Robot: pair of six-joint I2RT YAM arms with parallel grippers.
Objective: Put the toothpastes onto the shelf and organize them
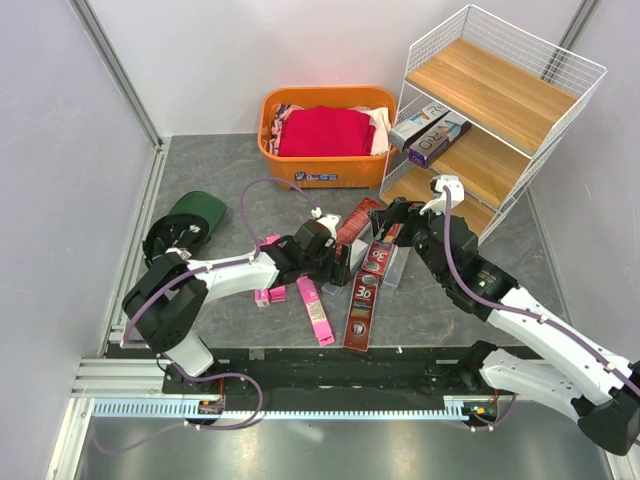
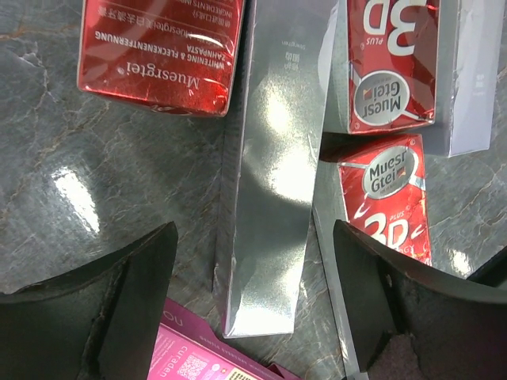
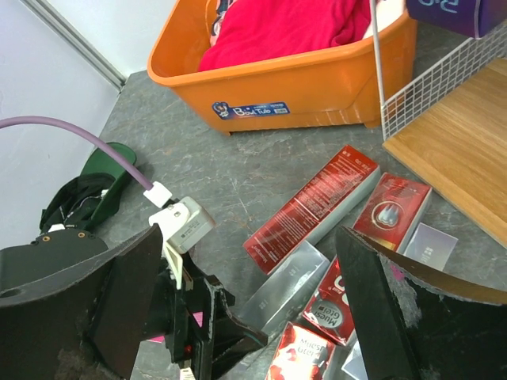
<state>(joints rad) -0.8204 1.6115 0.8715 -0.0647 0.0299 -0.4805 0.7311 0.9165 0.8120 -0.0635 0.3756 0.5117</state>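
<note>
Left gripper (image 2: 253,253) hangs open astride a silver box (image 2: 273,158) lying flat on the table (image 2: 95,198) — lined up, I judge, to pinch its long sides — while the right gripper (image 3: 247,241), open and empty, hovers over red boxes (image 3: 317,202) beside the shelf (image 1: 490,85).

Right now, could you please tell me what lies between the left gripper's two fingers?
The left wrist view shows one end of a silver-grey toothpaste box on the table in the gap of the open left gripper, touching neither finger.
</note>
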